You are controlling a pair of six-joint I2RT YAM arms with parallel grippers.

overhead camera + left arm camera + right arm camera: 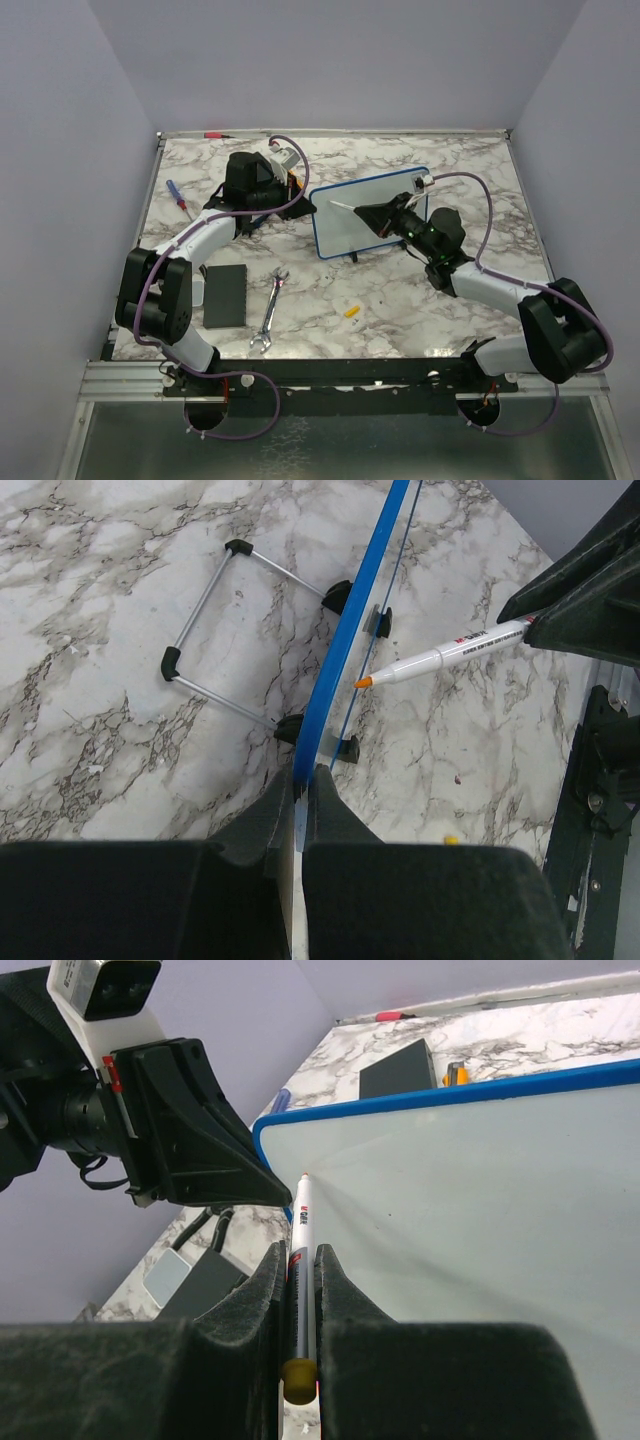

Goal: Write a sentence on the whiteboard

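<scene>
We have the glossy, blue-framed whiteboard [350, 232] upright toward one o'clock on the marbled surface [400, 290], left jaws pinched shut on its thin nine-o'clock edge, right jaws clamping a slim white marker [303, 1222], orange tip at its face.

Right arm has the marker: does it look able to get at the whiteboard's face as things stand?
Likely yes. The right gripper holds the marker with its tip at or just off the whiteboard face, nothing between. The left gripper clamps only the board's edge.
</scene>
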